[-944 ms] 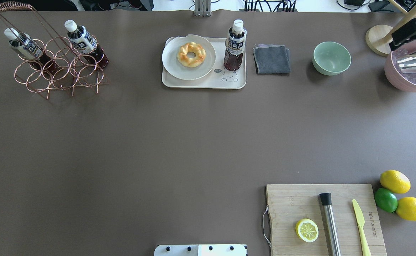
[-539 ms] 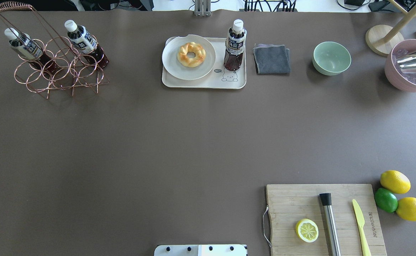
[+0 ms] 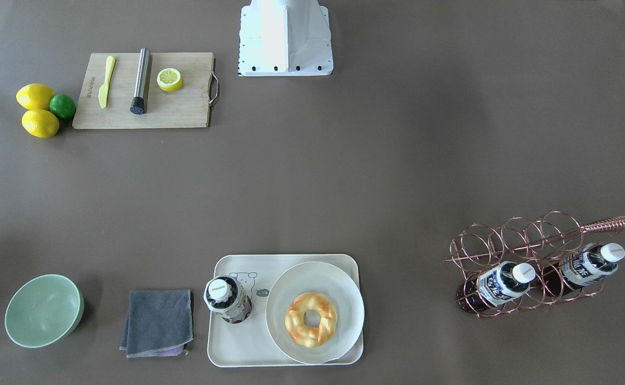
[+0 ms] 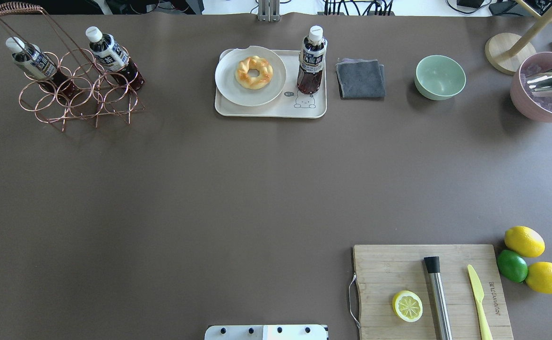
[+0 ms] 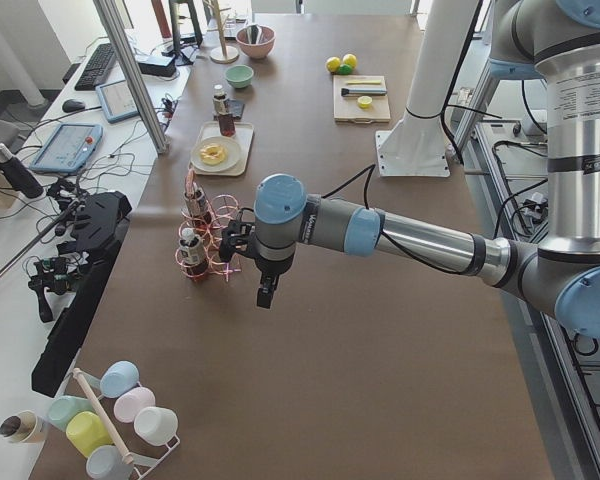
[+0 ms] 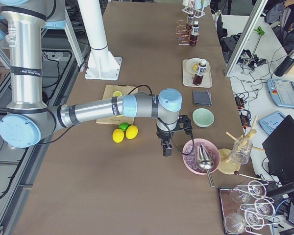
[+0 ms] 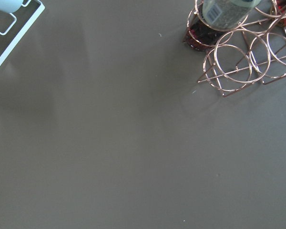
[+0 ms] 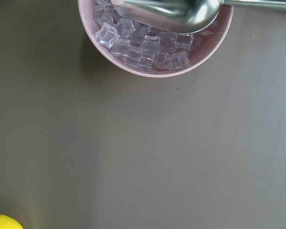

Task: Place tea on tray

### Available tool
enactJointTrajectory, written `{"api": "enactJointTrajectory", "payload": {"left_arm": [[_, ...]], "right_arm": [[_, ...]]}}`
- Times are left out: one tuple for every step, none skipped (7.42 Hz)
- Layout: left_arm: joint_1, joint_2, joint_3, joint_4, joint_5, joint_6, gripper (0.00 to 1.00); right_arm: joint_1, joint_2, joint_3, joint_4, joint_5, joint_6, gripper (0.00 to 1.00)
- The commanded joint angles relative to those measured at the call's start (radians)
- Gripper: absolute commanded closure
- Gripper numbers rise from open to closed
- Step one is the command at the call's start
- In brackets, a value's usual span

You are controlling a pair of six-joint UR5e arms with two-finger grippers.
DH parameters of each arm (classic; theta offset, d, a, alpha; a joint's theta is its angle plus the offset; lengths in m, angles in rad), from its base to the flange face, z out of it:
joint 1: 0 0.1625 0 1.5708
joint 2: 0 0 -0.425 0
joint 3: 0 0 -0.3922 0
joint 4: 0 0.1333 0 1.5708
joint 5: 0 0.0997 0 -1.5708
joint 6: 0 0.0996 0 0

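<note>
One tea bottle (image 4: 311, 61) stands upright on the cream tray (image 4: 266, 109), at its right end above the bear drawing; it also shows in the front-facing view (image 3: 226, 299) on the tray (image 3: 237, 347). Two more tea bottles (image 4: 32, 59) (image 4: 110, 52) stand upright in a copper wire rack (image 4: 77, 94) at the far left. My left gripper (image 5: 265, 295) hangs near the rack, seen only in the left side view. My right gripper (image 6: 166, 149) hangs beside the pink ice bowl, seen only in the right side view. Both are open.
A white plate with a doughnut (image 4: 253, 72) fills the tray's left part. A grey cloth (image 4: 360, 78), green bowl (image 4: 440, 77) and pink ice bowl with scoop (image 4: 545, 89) stand right of the tray. A cutting board (image 4: 431, 288) with half lemon, muddler and knife sits near right, beside lemons and a lime (image 4: 512, 265).
The dark gripper that hung over the pink ice bowl at the overhead view's right edge has left that view. The bottles and tray have not moved.
</note>
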Motion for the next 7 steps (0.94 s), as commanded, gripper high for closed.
{"api": "enactJointTrajectory", "payload": {"left_arm": [[-0.093,0.042,0.017,-0.03,0.001,0.034,0.03],[-0.092,0.04,0.026,-0.042,0.012,0.034,0.03],[-0.094,0.04,0.014,-0.042,0.045,0.034,0.03],[-0.092,0.042,0.017,-0.042,0.046,0.034,0.03],[-0.094,0.043,0.016,-0.042,0.044,0.034,0.03],[-0.094,0.058,0.011,-0.044,0.044,0.034,0.03],[-0.094,0.059,0.013,-0.044,0.046,0.034,0.03]], "right_arm": [[0.03,-0.033,0.003,0.017,0.002,-0.008,0.0],[0.031,-0.033,0.012,0.017,0.003,-0.007,0.0],[0.035,-0.033,0.022,0.017,0.003,-0.005,0.0],[0.035,-0.035,0.023,0.017,0.003,-0.004,0.0],[0.035,-0.035,0.023,0.017,0.005,-0.004,0.0],[0.035,-0.039,0.025,0.017,0.005,-0.004,0.0],[0.035,-0.046,0.031,0.017,0.005,-0.004,0.0]]}}
